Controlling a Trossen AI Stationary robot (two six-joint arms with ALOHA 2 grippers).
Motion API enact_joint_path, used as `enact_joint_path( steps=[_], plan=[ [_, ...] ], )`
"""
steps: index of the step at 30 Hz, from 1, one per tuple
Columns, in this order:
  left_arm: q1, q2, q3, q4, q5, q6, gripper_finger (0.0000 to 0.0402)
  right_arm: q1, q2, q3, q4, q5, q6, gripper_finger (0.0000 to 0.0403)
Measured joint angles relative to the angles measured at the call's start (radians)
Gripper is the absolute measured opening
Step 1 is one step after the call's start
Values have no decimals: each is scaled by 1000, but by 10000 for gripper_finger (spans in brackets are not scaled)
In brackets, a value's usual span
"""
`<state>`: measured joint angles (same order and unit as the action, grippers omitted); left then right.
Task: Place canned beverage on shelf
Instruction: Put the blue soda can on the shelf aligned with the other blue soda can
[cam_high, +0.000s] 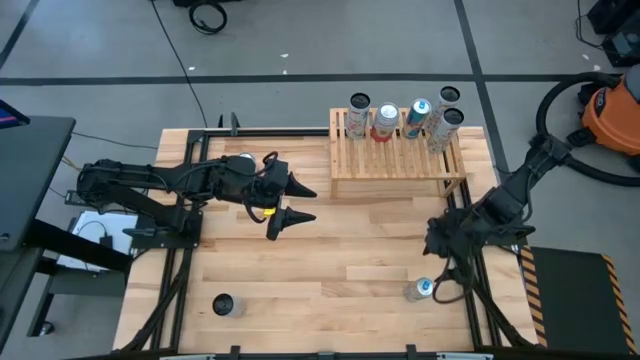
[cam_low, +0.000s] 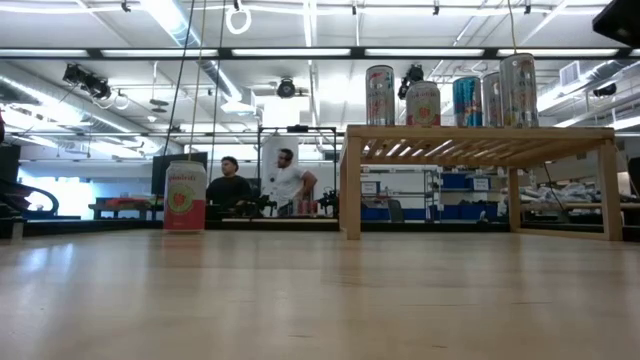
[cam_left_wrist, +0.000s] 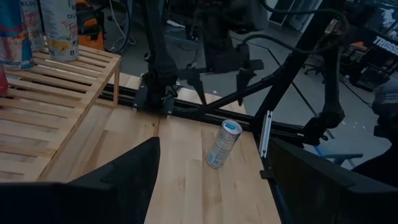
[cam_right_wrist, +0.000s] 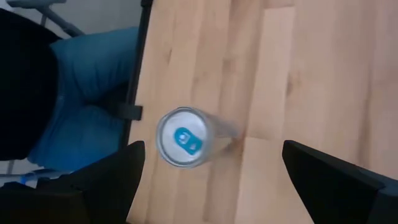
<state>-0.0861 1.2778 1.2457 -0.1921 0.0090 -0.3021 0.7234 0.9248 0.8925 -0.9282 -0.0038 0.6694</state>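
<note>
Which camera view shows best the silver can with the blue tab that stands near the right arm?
The right wrist view: the silver can fills the centre, seen from above. The left wrist view shows its side; the high view shows it small; the low view misses it.

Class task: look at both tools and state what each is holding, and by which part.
Nothing is held. The left tool is open and empty; the right tool hangs open above the can.

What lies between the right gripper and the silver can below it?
Nothing: the right wrist view shows the open right gripper directly above the silver can, only air between.
</note>
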Motion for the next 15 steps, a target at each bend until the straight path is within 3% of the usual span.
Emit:
enact_joint_path(
  steps=[6, 15],
  plan=[
    [0, 0, 0, -1, 0, 2, 300, 75, 80, 0, 30, 10, 80, 389],
    [0, 0, 0, -2, 0, 2, 300, 98, 189, 0, 71, 35, 91, 386]
  ],
)
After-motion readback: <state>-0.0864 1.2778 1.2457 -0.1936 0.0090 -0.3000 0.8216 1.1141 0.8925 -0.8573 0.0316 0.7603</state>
